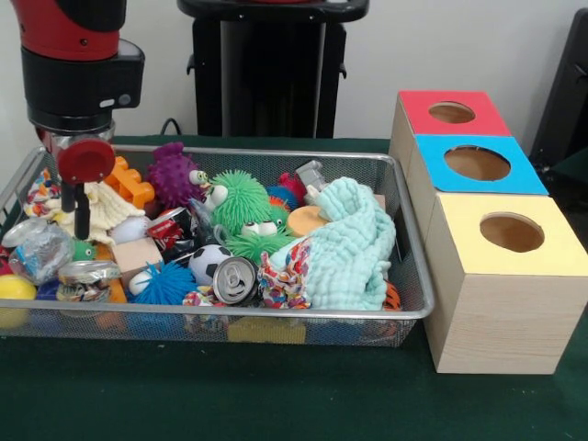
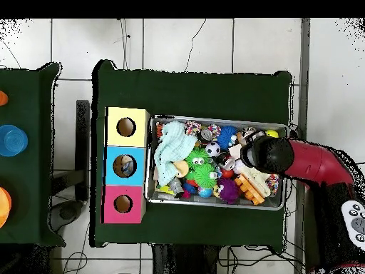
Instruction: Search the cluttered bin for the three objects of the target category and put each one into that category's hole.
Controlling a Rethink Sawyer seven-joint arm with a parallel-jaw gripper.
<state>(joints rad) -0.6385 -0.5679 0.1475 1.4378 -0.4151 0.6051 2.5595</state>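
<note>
One mesh bin (image 1: 404, 308) of mixed toys was seen on the green bench (image 1: 276, 395); three holed boxes stood beside it, one red (image 1: 450, 115), one blue (image 1: 478, 165), one yellow (image 1: 510, 239); the gripper (image 1: 83, 216) hung over the bin's end; its fingers were open.

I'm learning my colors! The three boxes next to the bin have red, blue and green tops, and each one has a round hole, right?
Almost. The front view shows the tops are red, blue and yellow, not green. Each box does have a round hole, and they do sit beside the bin.
</note>
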